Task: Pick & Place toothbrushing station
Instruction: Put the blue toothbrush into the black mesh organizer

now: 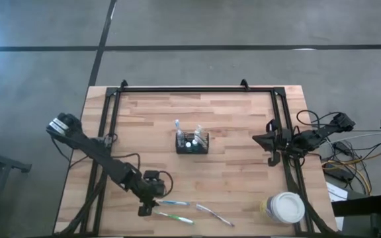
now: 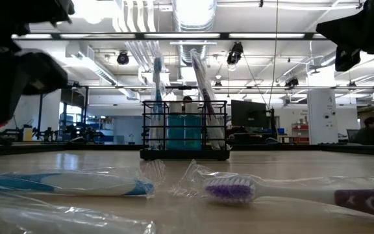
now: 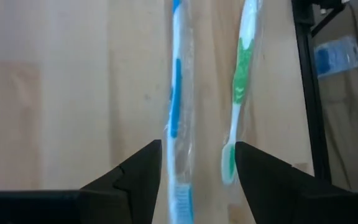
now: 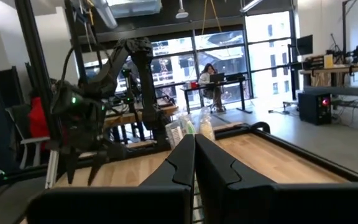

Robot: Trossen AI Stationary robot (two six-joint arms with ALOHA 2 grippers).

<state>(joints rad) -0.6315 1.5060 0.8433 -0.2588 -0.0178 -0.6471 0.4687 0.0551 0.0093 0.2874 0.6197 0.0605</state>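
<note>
Two tubes and some brushes already stand in the caddy (image 1: 192, 143), which sits well ahead of the left gripper (image 1: 147, 207). Three wrapped brushes remain on the worktop (image 1: 237, 119). The left gripper hangs open, released, over the blue brush (image 3: 176, 118), which runs lengthwise between its fingers, the green brush (image 3: 237, 99) just beside and parallel. The pink one (image 1: 214, 214) lies beyond them. The right gripper (image 1: 270, 140) waits clenched, empty.

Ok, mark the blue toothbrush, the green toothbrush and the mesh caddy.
blue toothbrush (image 3: 175, 93), left wrist view, mid handle.
green toothbrush (image 3: 241, 68), left wrist view, green grip.
mesh caddy (image 1: 192, 143), high view, its middle.
</note>
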